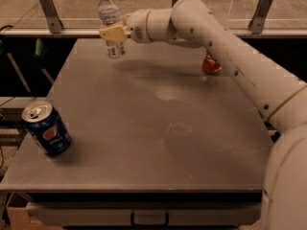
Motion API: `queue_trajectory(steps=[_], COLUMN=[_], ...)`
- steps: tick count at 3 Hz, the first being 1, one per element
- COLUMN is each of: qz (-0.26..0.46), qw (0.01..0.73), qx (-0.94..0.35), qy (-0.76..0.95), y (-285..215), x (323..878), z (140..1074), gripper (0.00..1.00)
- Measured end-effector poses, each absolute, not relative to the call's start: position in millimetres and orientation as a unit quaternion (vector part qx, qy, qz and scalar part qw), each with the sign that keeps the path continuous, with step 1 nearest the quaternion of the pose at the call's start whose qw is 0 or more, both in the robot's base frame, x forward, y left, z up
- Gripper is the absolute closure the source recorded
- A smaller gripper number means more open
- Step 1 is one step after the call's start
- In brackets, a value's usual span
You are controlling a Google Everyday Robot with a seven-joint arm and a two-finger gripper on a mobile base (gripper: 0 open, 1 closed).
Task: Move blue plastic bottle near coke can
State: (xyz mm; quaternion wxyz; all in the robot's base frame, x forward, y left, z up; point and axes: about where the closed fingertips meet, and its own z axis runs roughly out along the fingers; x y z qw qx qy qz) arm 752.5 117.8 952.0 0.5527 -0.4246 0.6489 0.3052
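Observation:
The blue plastic bottle (110, 20) is clear with a white cap and a pale label. It hangs upright above the far left part of the grey table (144, 128). My gripper (114, 33) is shut on the bottle's middle and holds it clear of the tabletop. The coke can (211, 64) is red and stands at the far right of the table, mostly hidden behind my arm (225, 47). The bottle is well to the left of the coke can.
A blue Pepsi can (45, 128) stands upright at the table's near left edge. A rail with metal posts (48, 4) runs behind the table. My arm spans the table's right side.

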Motion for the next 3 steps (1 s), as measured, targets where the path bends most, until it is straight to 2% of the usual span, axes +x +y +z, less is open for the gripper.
queue_trajectory(steps=[1,3], qz=[0.3,0.231], qw=[0.55,0.547], qx=[-0.422,-0.363], qy=[0.655,0.718], y=[70,-72], x=[718,671], z=[972,972], gripper=[1.0,1.0])
